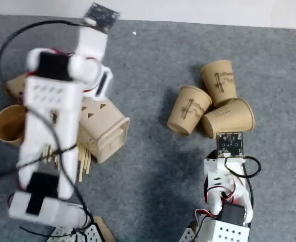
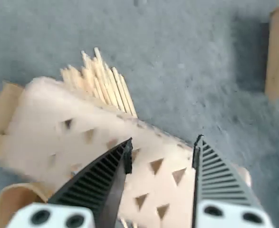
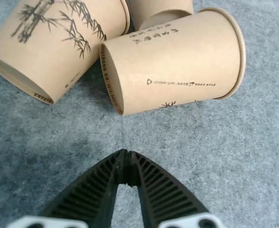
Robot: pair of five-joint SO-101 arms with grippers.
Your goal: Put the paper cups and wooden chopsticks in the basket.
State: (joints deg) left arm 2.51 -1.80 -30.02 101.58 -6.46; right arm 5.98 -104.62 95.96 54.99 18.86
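Three cups (image 3: 172, 66) near right claw (image 3: 126, 166)

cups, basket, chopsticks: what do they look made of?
Cups: matte brown kraft paper, with a rolled rim and a printed bamboo sketch. Basket: pale beige and smooth, with triangular cut-outs; probably moulded plastic, though thin wood is possible. Chopsticks: pale, bare-looking wood or bamboo, thin sticks in a bundle.

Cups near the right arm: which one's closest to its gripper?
The cup lying crosswise straight ahead of the right gripper, its side plain but for small print. The bamboo-drawing cup and the third cup lie farther off.
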